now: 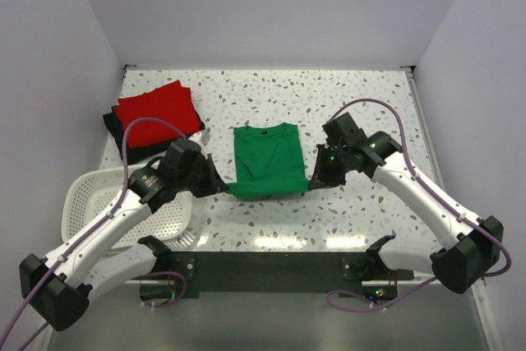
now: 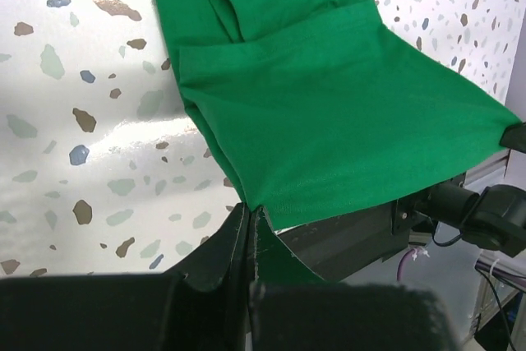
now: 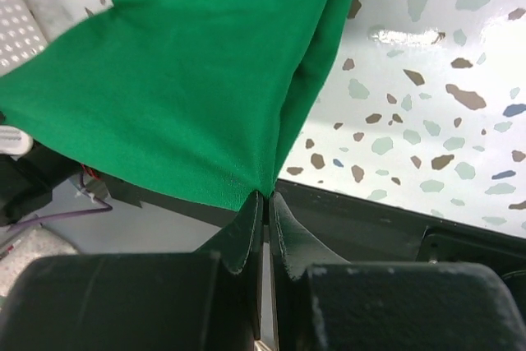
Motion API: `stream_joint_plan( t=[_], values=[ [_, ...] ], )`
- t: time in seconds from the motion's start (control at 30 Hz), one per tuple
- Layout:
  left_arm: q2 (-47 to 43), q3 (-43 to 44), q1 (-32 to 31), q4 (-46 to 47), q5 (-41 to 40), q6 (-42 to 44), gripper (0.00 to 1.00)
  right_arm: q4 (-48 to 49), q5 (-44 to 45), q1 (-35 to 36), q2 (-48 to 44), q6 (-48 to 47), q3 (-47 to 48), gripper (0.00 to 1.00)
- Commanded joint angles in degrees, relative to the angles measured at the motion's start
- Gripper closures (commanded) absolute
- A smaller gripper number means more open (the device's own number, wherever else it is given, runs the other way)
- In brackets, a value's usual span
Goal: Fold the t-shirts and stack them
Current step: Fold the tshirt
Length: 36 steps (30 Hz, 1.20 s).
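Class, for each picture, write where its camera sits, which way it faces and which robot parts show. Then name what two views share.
Top external: above and behind the bases, facing down over the table; shows left arm, right arm, green t-shirt.
Left wrist: on the left arm, facing along its shut jaws, pinching the t-shirt's corner.
Right wrist: on the right arm, facing along its shut jaws at the other corner.
Shared: both wrist views show the green hem.

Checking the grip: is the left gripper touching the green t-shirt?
Touching: the left wrist view shows the left gripper pinching the green t-shirt corner.
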Motion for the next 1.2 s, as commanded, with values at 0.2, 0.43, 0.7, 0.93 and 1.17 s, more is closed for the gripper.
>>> stream_joint_plan(
  t=[0.2, 0.43, 0.7, 0.93, 1.17],
  values=[
    [9.7, 9.8, 0.2, 4.1, -3.9, 1.9, 1.0, -2.5, 11.5, -1.2, 4.5, 1.1, 11.3, 1.0],
    [16.4, 14.5, 0.6, 7.3, -4.3, 4.8, 1.0, -0.9, 12.9, -5.2, 8.2, -0.8, 15.6, 1.0],
    [21.1, 15.4, 2.8, 9.7, -3.1, 6.5, 1.0, 0.9, 12.0, -7.7, 14.7, -3.5, 19.5, 1.0],
    [24.4, 15.5, 6.5, 12.3, -0.2, 8.2, 1.0, 1.4, 12.3, -9.2, 20.5, -5.3, 25.4, 1.0],
    [30.1, 17.5, 10.7, 14.6, 2.5, 10.2, 1.0, 1.4, 12.0, -10.2, 28.7, -7.1, 32.5, 1.0]
  ],
)
